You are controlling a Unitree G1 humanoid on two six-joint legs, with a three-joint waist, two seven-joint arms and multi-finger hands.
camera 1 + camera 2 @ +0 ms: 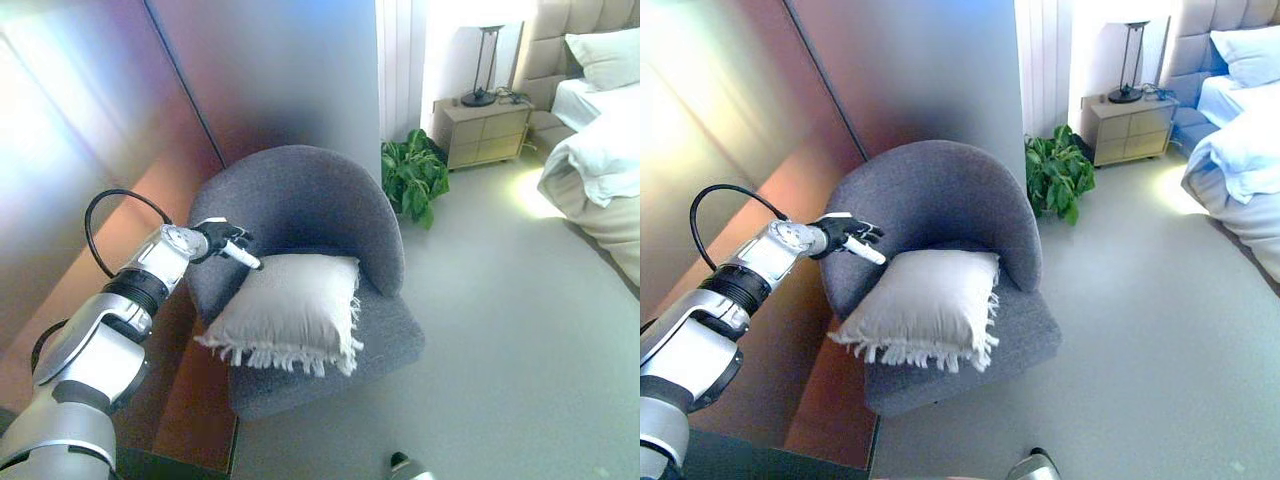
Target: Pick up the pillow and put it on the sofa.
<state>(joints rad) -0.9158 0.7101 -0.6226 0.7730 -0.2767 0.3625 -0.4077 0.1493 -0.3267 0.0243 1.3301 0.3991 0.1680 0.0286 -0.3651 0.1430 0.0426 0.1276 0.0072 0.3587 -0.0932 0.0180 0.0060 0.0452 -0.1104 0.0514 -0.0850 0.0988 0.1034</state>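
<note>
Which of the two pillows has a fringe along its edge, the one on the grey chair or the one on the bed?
The pillow on the grey chair: a tasselled fringe runs along its lower and right edges. The pillow on the bed has plain edges.

A pale grey floor (500, 360) fills the lower right of the frame, running up to a bed (600, 150) with white bedding and a tufted headboard at the upper right. Beside the bed stands a light wooden nightstand (487, 131) carrying a dark lamp (485, 65), brightly lit. A leafy green plant (413, 176) sits at centre top, and a smooth wall (270, 70) fills the upper left.
</note>
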